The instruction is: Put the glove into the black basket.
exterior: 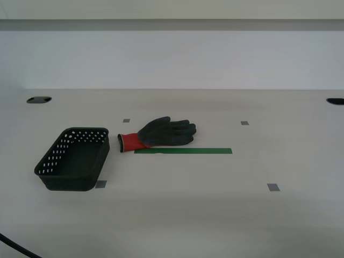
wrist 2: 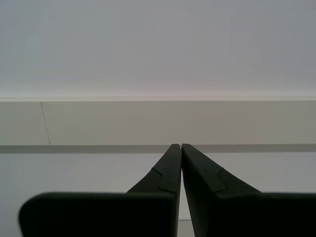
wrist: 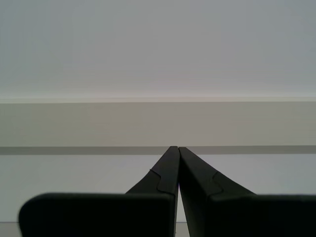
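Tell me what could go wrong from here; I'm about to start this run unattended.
1. Both my first gripper and my second gripper are shut and face the wall, away from the glove; they must open first.
2. The glove lies limp and flat, so a grasp may catch only a fold.
3. The black basket looks light and could slide if nudged.

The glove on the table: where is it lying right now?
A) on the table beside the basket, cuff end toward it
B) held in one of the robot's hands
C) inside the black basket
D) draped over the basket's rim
A: the glove lies flat on the table, its red cuff pointing toward the empty black basket, apart from it.
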Available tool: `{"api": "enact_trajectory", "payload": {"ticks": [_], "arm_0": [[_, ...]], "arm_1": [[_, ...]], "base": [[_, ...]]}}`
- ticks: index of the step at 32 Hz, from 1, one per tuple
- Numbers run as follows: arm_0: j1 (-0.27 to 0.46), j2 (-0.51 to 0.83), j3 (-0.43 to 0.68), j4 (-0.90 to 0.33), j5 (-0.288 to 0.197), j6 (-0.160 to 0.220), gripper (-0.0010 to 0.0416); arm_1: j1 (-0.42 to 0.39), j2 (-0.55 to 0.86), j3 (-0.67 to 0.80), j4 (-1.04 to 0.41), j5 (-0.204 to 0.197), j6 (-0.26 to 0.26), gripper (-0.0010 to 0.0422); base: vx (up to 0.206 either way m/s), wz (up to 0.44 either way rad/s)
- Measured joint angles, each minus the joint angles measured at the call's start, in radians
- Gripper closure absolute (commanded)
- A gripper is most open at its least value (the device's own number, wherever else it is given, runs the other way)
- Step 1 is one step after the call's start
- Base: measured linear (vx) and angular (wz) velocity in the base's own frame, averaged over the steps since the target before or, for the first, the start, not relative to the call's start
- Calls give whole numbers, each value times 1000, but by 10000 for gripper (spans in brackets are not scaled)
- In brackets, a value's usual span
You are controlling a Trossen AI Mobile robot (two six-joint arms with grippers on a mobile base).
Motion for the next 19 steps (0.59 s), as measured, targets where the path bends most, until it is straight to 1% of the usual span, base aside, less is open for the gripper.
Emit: {"api": "enact_trajectory", "payload": {"ticks": [1,2,3,4,19], "arm_0": [[1,0,0,0,0,0,405],[0,0,0,0,0,0,405],[0,0,0,0,0,0,405],[1,0,0,0,0,0,405],[2,0,0,0,0,0,405]], "arm_1": [[0,0,0,-5,0,-2,412],[0,0,0,-26,5,-36,412],[0,-1,0,-45,8,-59,412],[-1,-1,2,-53,8,-68,412],[-1,1,8,-57,9,-75,412]], "base": [[0,0],[0,0],[0,0],[0,0],[0,0]]}}
